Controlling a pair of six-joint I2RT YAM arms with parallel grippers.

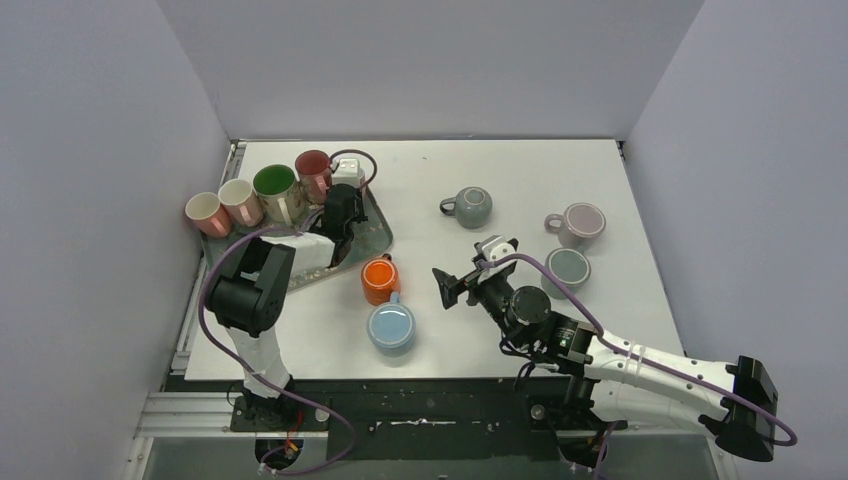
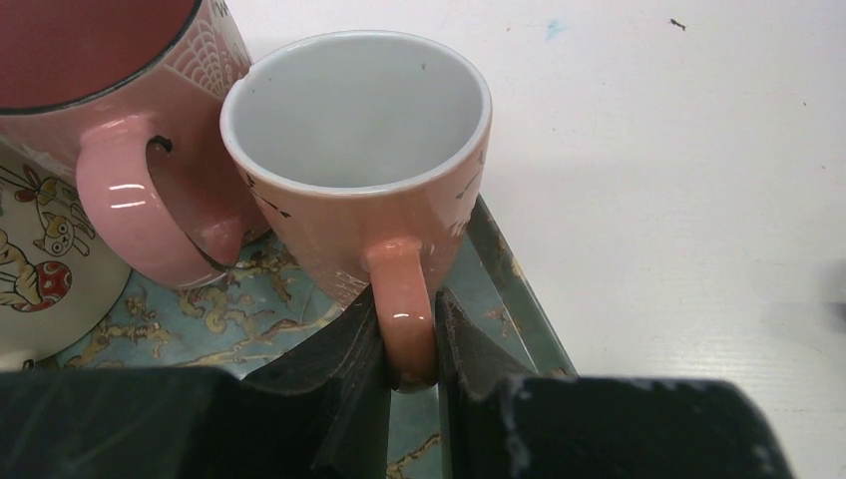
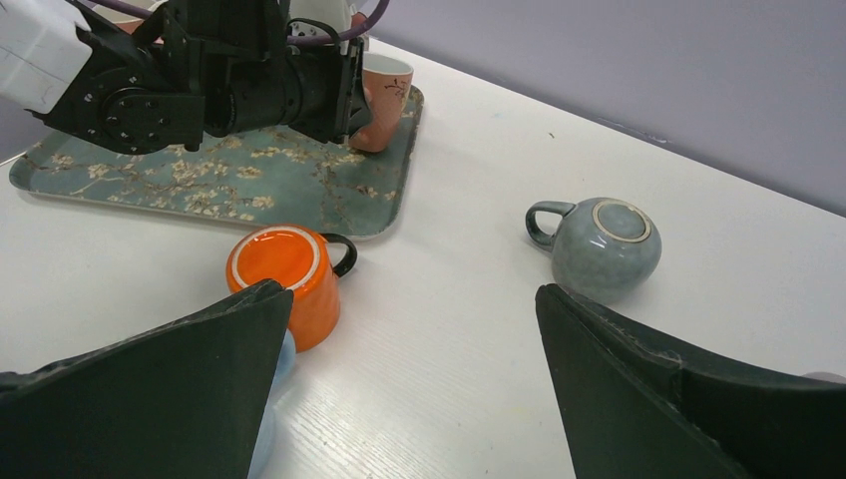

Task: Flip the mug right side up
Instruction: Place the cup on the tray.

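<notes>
My left gripper (image 2: pixel 407 311) is shut on the handle of a salmon mug (image 2: pixel 359 170). The mug stands upright, white inside, at the right end of the floral tray (image 2: pixel 269 309). In the top view the gripper (image 1: pixel 343 197) is over the tray (image 1: pixel 372 240). An orange mug (image 1: pixel 380 280) stands upside down on the table beside the tray. A light blue mug (image 1: pixel 391 327) and a grey-green mug (image 1: pixel 470 207) are also upside down. My right gripper (image 1: pixel 452 287) is open and empty above the table, with the orange mug (image 3: pixel 289 274) to its left and the grey-green mug (image 3: pixel 604 244) ahead on the right.
Several upright mugs crowd the tray's back and left: pink (image 1: pixel 205 213), cream (image 1: pixel 242 202), green inside (image 1: pixel 277 190), dark red (image 1: pixel 314 172). A lilac mug (image 1: pixel 577 224) and a grey-green mug (image 1: pixel 567 270) stand upside down at the right. Walls enclose the table.
</notes>
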